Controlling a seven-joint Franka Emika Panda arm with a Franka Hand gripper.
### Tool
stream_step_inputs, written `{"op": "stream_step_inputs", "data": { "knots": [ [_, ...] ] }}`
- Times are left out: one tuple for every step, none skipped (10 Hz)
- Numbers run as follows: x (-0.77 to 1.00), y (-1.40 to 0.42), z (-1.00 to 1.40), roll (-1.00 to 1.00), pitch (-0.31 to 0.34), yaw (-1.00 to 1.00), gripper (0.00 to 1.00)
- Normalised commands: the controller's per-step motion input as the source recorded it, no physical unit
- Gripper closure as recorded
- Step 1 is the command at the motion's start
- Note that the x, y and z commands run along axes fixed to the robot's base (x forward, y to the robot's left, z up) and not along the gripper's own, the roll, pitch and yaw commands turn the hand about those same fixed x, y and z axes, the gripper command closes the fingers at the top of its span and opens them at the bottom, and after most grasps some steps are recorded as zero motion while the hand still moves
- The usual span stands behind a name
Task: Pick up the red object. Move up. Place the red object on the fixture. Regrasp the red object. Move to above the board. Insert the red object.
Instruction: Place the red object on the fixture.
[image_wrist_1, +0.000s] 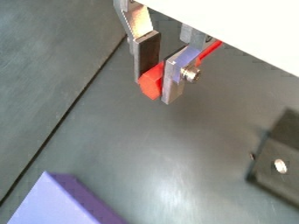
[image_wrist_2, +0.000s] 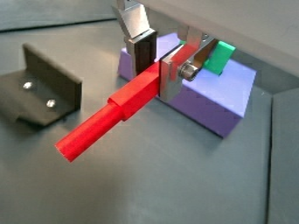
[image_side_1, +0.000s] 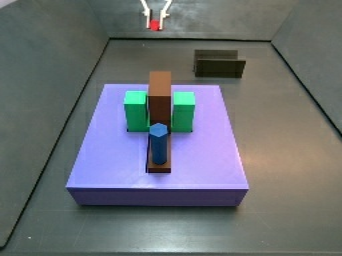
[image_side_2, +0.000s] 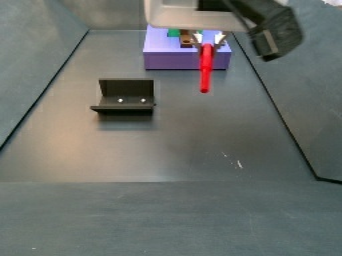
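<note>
Gripper (image_wrist_2: 167, 63) is up in the air, jaws clamped on the red peg (image_wrist_2: 111, 116) near one end. In a side view (image_side_2: 207, 68) the peg sticks out sideways from the jaws, clear of the floor, just in front of the purple board's (image_side_2: 187, 58) near edge. In a wrist view the fingers (image_wrist_1: 145, 54) pinch the peg (image_wrist_1: 152, 83) with only a short red end showing. Fixture (image_side_2: 124, 97) sits on the gray floor, apart from the board and off to the peg's side; nothing on it. In a side view the board (image_side_1: 120, 150) carries green blocks (image_side_1: 135, 110), a brown bar (image_side_1: 160, 95) between them and a blue peg (image_side_1: 158, 143) upright in front. Gripper (image_side_1: 154, 18) is far at the back there, fixture (image_side_1: 219, 64) near it.
</note>
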Motion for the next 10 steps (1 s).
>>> {"op": "stream_step_inputs", "data": {
  "knots": [
    [0.83, -0.18, 0.01, -0.5, 0.0, -0.27, 1.0],
    [0.84, -0.18, 0.03, -0.51, 0.017, -0.27, 1.0],
    [0.87, -0.14, 0.03, -0.53, 0.017, -0.25, 1.0],
    [0.9, -0.08, 0.0, -0.57, 0.0, -0.23, 1.0],
    [0.89, -0.06, 0.0, -0.57, 0.0, -0.22, 1.0],
    [0.82, 0.0, 0.0, -0.54, 0.066, -0.26, 1.0],
    [0.76, 0.0, 0.0, -0.55, 0.051, -0.29, 1.0],
    [0.75, 0.01, 0.0, -0.5, 0.06, -0.27, 1.0],
    [0.69, 0.04, 0.0, -0.39, 0.157, -0.14, 1.0],
    [0.59, 0.01, 0.0, -0.35, 0.114, -0.01, 1.0]
  ]
}}
